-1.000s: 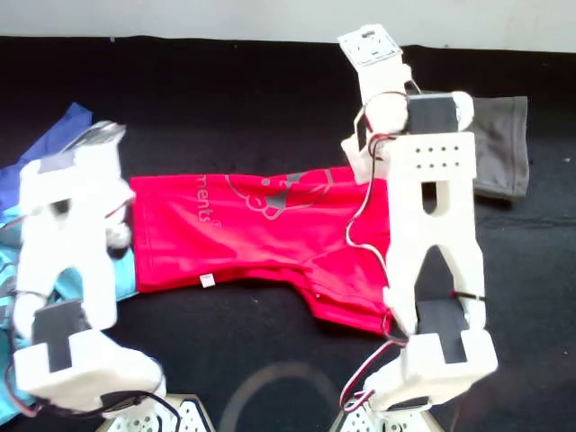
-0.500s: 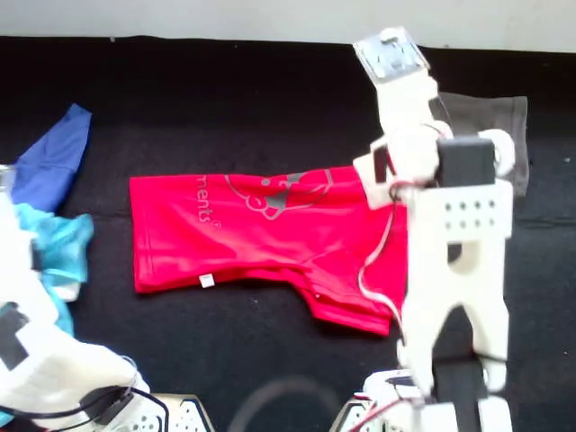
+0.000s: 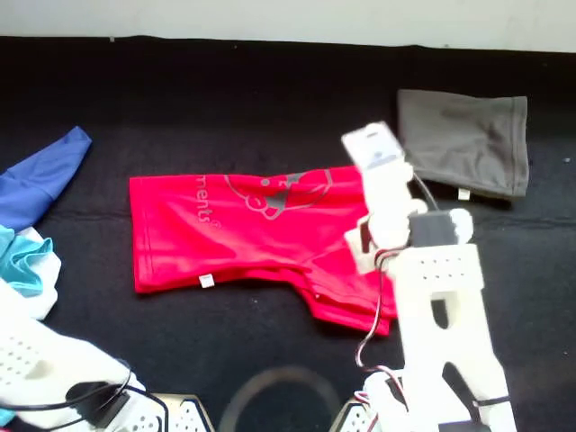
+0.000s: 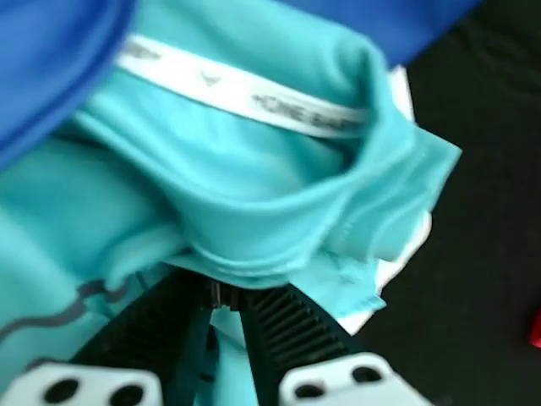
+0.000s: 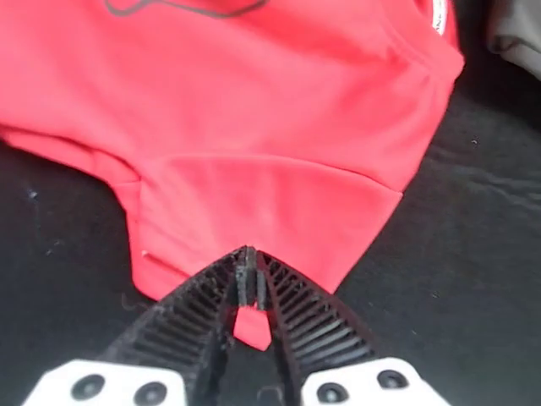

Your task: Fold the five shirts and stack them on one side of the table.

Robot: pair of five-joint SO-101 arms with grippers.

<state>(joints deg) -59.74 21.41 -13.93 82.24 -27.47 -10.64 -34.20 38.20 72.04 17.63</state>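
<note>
Shirts everywhere on the black table [image 3: 225,90], so we start with the red shirt [image 3: 243,229], spread flat in the middle with one sleeve [image 3: 346,301] poking toward the near edge. Over that shirt's right end stands the right arm [image 3: 436,297]. From its wrist we see the right gripper [image 5: 246,275] with fingers pressed together tip to tip, right above the sleeve's hem. A sliver of red shows in the slit behind the tips, and we can't tell whether any cloth is pinched.

At the far right lies a folded grey shirt [image 3: 463,142], just beyond the red one's corner and apart from it.

Over at the left edge a blue shirt [image 3: 45,175] lies crumpled, a turquoise shirt [image 3: 25,263] is bunched just nearer, and a white cloth [image 3: 47,292] sits beside that. Low at the near left corner we have the left arm [image 3: 49,369]. The left gripper [image 4: 221,292] has its fingers drawn together, tips tucked under a fold of the turquoise shirt, with blue cloth beside it. Whether they hold the fabric we can't say.
</note>
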